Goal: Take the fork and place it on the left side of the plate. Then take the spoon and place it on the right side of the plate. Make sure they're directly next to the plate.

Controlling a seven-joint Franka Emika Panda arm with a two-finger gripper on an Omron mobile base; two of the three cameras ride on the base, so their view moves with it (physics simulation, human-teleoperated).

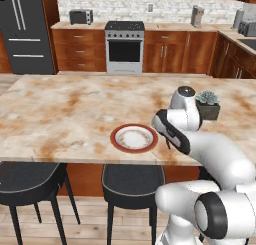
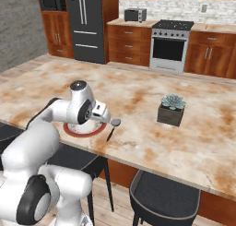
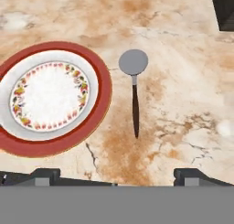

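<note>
Spoon down beside the plate, my claw wide open

My claw (image 3: 116, 175) hovers empty above the table (image 3: 183, 104); the spoon (image 3: 134, 81) lies just right of the plate (image 3: 103, 99), its grey bowl pointing away from me.

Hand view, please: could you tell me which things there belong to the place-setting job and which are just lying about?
Belongs to the job:
- grey-bowled, dark-handled spoon
- red-rimmed white plate
- open tool

Lying about:
- dark square planter
- marbled countertop
</note>
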